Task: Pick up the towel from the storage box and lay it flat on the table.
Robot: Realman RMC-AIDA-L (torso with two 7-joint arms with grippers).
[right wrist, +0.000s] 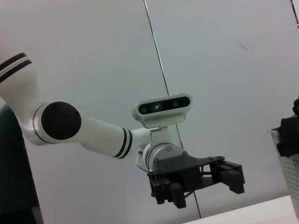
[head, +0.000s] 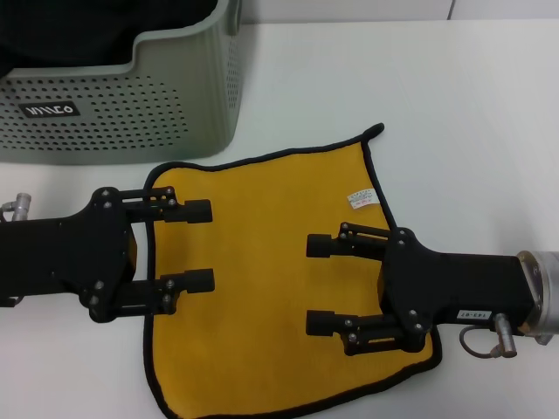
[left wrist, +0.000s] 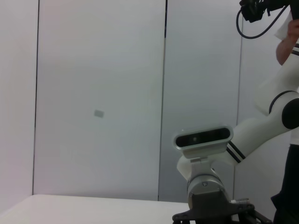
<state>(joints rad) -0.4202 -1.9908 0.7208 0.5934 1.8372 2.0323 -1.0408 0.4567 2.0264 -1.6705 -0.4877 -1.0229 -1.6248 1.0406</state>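
Best done by lifting both arms straight up and clear, dragging no corner, since the mustard-yellow towel (head: 271, 279) already lies spread on the white table (head: 489, 113) toward its near edge, just in front of the grey-green storage box (head: 131, 105) at the far left corner. Left gripper (head: 199, 246) and right gripper (head: 321, 284) facing each other above the cloth, fingers spread wide, released, grasping nothing; no contact with the fabric.
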